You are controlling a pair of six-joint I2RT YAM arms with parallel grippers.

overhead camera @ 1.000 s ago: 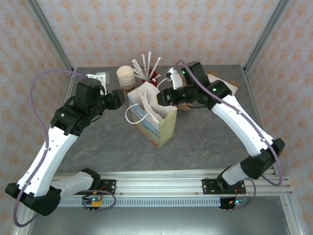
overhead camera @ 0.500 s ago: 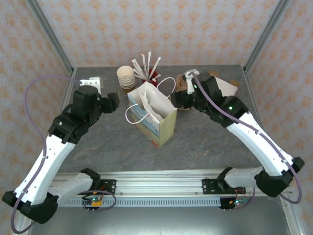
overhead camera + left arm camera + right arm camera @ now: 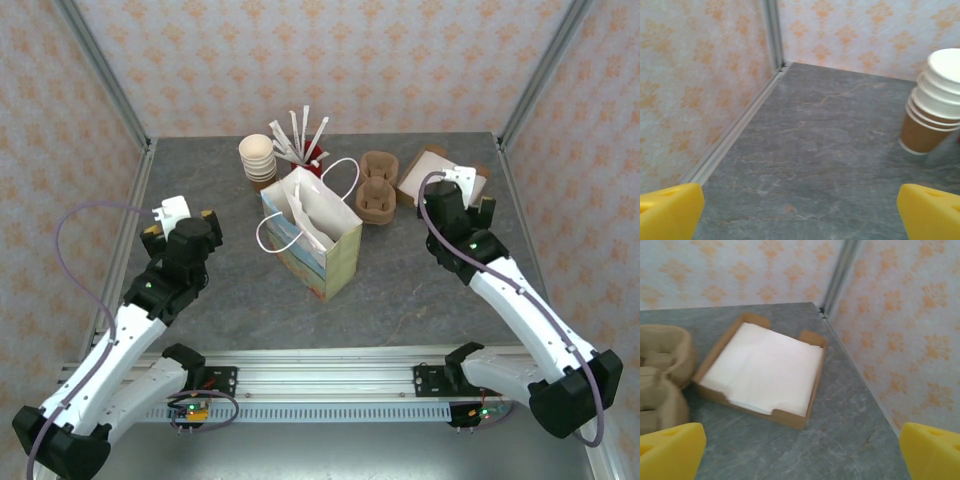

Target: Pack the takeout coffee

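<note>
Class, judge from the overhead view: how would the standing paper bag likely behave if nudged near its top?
The paper bag stands tall on a narrow base, mouth open, so it would probably tip rather than slide. Its thin paper walls likely crumple if squeezed. The looped cord handles look floppy.

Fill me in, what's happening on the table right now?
Nothing is being held. The left end effector and right end effector are both open and empty, one on each side of the bag and well apart from it. The bag stands open mid-table. The left one faces the cup stack, the right one the napkin tray. Carriers and stirrers sit behind the bag. From above I can't tell whether the coffee is inside it.
</note>
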